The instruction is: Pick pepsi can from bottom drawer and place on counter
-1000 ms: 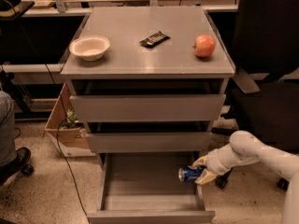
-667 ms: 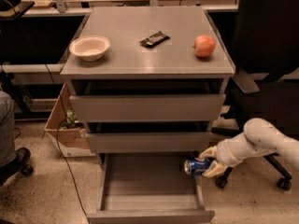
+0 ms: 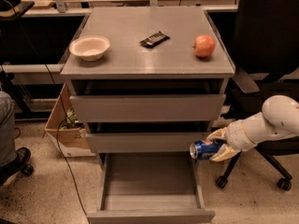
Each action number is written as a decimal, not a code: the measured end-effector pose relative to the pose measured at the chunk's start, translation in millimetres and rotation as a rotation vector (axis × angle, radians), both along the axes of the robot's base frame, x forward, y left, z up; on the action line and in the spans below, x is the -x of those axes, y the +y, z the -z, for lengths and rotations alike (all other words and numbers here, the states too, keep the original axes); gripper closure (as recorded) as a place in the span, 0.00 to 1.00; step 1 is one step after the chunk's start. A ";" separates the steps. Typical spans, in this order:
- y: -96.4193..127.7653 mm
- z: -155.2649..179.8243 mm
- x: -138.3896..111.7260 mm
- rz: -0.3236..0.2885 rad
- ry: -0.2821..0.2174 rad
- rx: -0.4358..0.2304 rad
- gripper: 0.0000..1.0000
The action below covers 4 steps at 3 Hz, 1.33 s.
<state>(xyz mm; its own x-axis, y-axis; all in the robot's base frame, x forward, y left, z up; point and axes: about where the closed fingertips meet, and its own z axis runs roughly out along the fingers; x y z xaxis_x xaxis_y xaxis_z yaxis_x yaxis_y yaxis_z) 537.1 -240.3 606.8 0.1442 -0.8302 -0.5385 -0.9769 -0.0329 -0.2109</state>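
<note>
Landmark for all positions: the grey drawer cabinet (image 3: 147,107).

Left of the cabinet, a cardboard box (image 3: 58,120) stands on the floor against its side, and a dark cable (image 3: 60,143) runs down across the floor beside it.

The table (image 3: 140,62) forming the top of the cabinet carries three items. A pale bowl (image 3: 89,47) sits upright near the left edge. A dark snack bar (image 3: 154,39) lies flat around the middle, towards the back. A red round fruit (image 3: 204,46) rests near the right edge. The three are well apart from one another.

Below the table, the two upper drawers of the cabinet are pushed in. The bottom drawer (image 3: 149,178) is pulled fully out towards the camera, and its floor shows bare.

The pepsi can (image 3: 204,149) is off the drawer floor, held in the air on its side at the cabinet's right front corner. It sits level with the middle drawer front and above the right wall of the bottom drawer.

The gripper (image 3: 216,145) is just right of the cabinet at that same height. Its fingers (image 3: 217,134) are closed around the can's right end, one above and one below.

The white arm (image 3: 275,122) extends from there to the right edge of view. A dark office chair (image 3: 266,41) stands right of the cabinet, behind the arm.
</note>
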 end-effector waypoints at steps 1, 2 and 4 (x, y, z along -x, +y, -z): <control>0.0 0.0 0.0 0.000 0.000 0.000 1.00; -5.7 -22.1 -10.1 0.006 -0.039 0.045 1.00; -15.8 -132.5 -33.2 0.038 -0.215 0.180 1.00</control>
